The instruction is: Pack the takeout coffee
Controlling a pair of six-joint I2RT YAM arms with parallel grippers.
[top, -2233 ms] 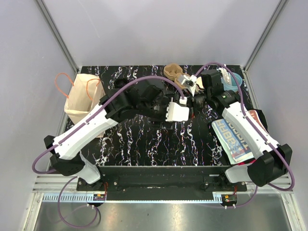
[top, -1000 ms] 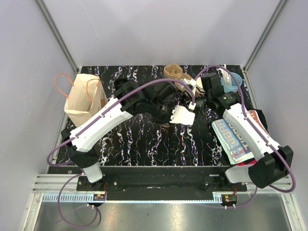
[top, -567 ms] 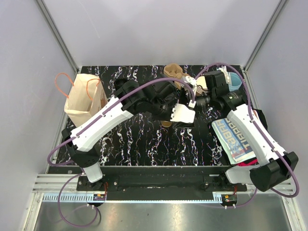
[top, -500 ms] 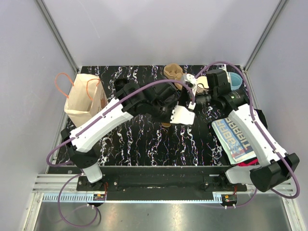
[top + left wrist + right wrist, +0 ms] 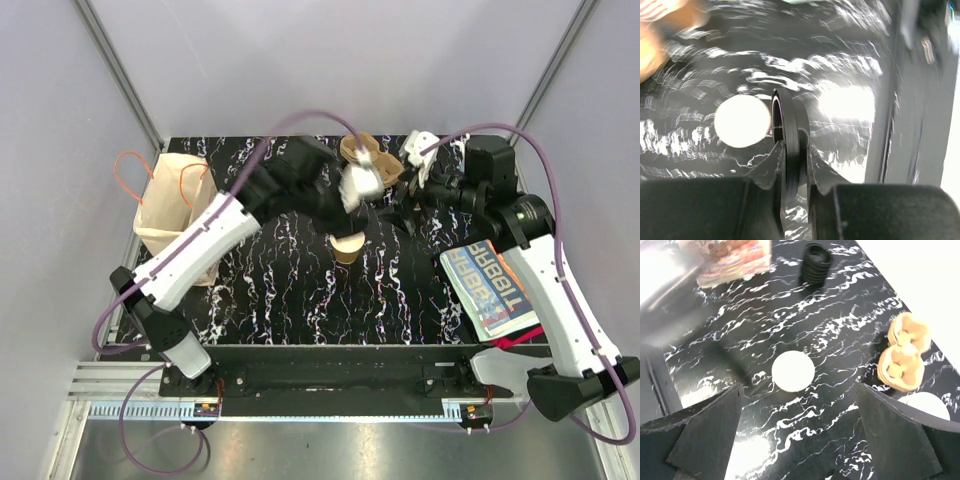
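The takeout coffee's tan paper cup [image 5: 347, 245] stands upright and open on the black marbled table, its pale inside showing in both wrist views [image 5: 742, 127] [image 5: 793, 371]. My left gripper [image 5: 358, 185] [image 5: 794, 146] hovers above and just behind the cup. It is shut on a round black lid [image 5: 790, 130], held edge-on between the fingers. My right gripper [image 5: 408, 200] [image 5: 799, 390] is wide open and holds nothing. It hangs high over the table to the right of the cup.
A brown paper bag [image 5: 170, 205] with orange handles stands at the left. A tan pulp cup carrier lies at the back centre. A stack of black lids [image 5: 816, 262] stands beyond the cup. A magazine [image 5: 490, 290] lies at the right.
The left arm has turned with the lid in its jaws, uncovering the cup. The right gripper has opened wide and drawn back to the right.
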